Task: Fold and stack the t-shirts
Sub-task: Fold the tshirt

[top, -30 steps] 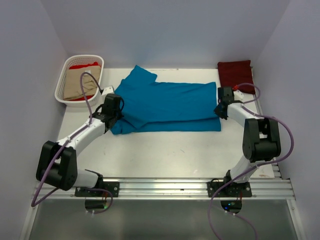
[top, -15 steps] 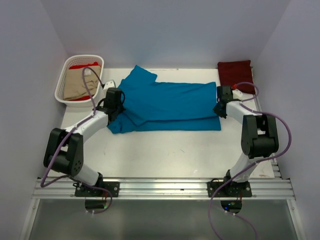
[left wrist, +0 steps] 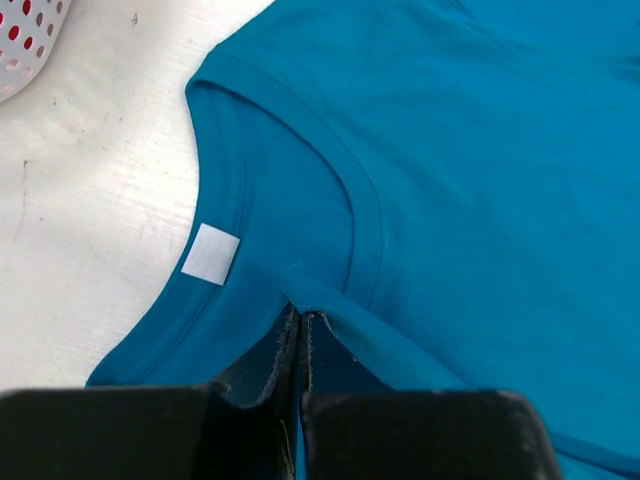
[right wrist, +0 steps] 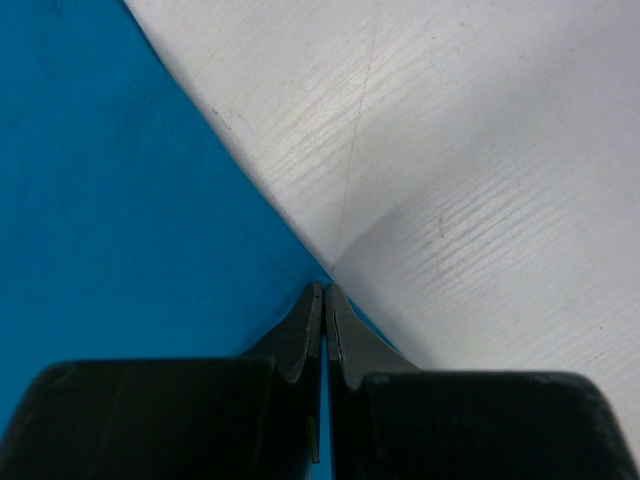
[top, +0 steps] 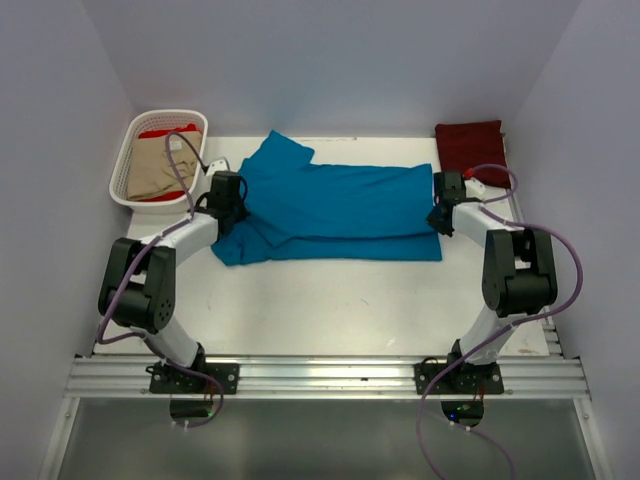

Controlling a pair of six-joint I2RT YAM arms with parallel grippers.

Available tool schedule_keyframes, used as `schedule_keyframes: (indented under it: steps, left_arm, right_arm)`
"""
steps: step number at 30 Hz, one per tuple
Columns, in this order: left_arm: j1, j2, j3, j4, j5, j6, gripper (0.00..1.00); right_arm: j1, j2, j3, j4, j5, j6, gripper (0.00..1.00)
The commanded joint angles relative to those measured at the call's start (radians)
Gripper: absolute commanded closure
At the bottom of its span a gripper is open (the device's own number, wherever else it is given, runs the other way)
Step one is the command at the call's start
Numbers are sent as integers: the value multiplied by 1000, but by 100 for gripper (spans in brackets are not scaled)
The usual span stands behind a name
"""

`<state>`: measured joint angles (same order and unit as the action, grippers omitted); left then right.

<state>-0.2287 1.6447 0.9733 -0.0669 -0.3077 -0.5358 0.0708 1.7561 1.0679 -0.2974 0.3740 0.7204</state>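
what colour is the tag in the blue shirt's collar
White: small rectangular tag on the teal-blue cloth t-shirt, clearest in left wrist view.

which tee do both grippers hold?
The teal-blue t-shirt, spread mid-table: left gripper at its neckline, right gripper at its corner. Maroon t-shirt lies far right; beige t-shirt and red t-shirt sit in the basket.

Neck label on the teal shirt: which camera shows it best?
Left wrist. The white label lies sharp inside the collar of the teal-blue t-shirt, just ahead of the left gripper pinching the cloth. The top view shows the whole shirt but no label; the right wrist shows only its edge.
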Motion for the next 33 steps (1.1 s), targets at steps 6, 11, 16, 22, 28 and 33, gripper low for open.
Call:
schedule_keyframes:
  steps: [6, 11, 16, 22, 28, 33]
  left_arm:
    - [31, -46, -14, 358, 48, 98, 73]
    - [49, 30, 132, 292, 74, 128, 52]
    - [57, 34, 191, 228, 134, 80, 6]
    - [54, -129, 81, 139, 232, -53, 0]
    - [34, -301, -138, 104, 503, -171, 16]
    - [32, -422, -338, 210, 642, -312, 24]
  right_arm:
    - [-9, -91, -42, 165, -38, -30, 94]
    - [-8, -133, -33, 170, -30, -42, 89]
    - [-8, -159, -32, 164, -69, -68, 37]
    - [-5, -328, -78, 129, -102, -111, 16]
    - [12, -492, -174, 119, -295, -151, 46]
    - [35, -378, -96, 26, -631, -226, 74]
